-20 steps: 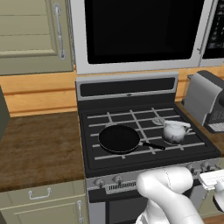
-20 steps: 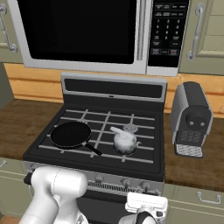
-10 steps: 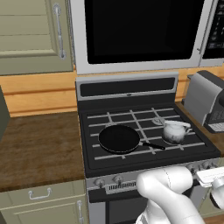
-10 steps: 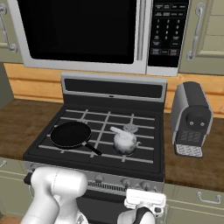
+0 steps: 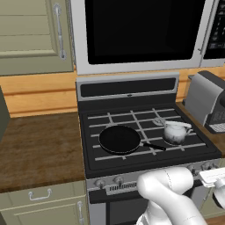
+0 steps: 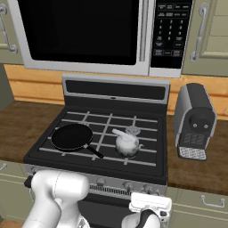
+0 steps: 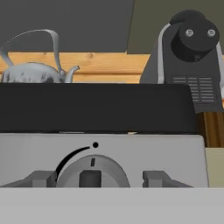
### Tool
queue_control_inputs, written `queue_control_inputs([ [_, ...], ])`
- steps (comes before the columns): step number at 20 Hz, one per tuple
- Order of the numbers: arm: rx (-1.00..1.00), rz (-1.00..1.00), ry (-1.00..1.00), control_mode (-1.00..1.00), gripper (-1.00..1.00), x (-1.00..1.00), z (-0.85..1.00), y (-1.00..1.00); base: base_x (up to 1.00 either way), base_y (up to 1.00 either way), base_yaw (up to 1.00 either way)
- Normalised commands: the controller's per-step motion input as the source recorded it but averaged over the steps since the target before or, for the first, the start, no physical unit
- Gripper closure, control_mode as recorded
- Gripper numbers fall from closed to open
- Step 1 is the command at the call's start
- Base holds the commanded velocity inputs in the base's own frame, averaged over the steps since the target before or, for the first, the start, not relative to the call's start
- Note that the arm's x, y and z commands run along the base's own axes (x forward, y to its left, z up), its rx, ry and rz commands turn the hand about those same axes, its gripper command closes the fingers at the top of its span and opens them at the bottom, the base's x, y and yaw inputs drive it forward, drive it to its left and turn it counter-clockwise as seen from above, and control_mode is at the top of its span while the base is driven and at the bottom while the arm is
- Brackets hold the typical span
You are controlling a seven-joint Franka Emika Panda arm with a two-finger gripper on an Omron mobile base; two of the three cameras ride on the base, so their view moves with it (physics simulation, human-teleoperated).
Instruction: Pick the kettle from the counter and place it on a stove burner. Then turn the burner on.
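Observation:
The silvery kettle (image 5: 175,132) (image 6: 127,143) stands upright on the front right stove burner of the black cooktop (image 5: 132,158), which it mostly hides. In the hand view the kettle (image 7: 37,72) rises over the stove's edge at the upper left. My gripper (image 7: 94,179) is low in front of the stove's grey knob panel (image 7: 175,153). It is open, with one dark fingertip (image 7: 43,178) on each side of a round knob (image 7: 92,168) and not touching it. My hand (image 6: 150,205) hangs below the front right knobs.
A black frying pan (image 5: 119,139) (image 6: 72,136) lies on the front left burner, handle toward the kettle. A grey coffee machine (image 6: 195,120) (image 7: 188,52) stands on the brown counter (image 6: 196,169) right of the stove. A microwave (image 6: 84,31) hangs above. More counter (image 5: 39,145) lies to the left.
My hand has risen slightly in front of the knob panel. The kettle and the pan have not moved.

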Motion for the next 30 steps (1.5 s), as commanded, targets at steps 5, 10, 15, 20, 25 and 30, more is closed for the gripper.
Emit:
queue_control_inputs([
  [5,0.0,0.0,0.0,-1.0,1.0,0.01,0.0,0.0,0.0,0.0,0.0],
  [10,-0.01,0.0,0.0,-1.0,1.0,0.0,0.0,0.03,0.0,0.0,0.0],
  [15,-0.17,0.0,0.17,-1.0,1.0,0.0,0.0,0.03,0.0,0.0,0.0],
  [20,-0.27,0.1,0.15,-1.0,1.0,-0.01,0.0,0.0,0.0,0.0,0.0],
  [25,-0.25,0.12,0.05,-1.0,1.0,-0.05,0.0,0.0,0.0,0.0,0.0],
  [30,-0.24,0.15,0.0,-1.0,1.0,-0.14,-0.01,0.0,0.0,0.0,0.0],
])
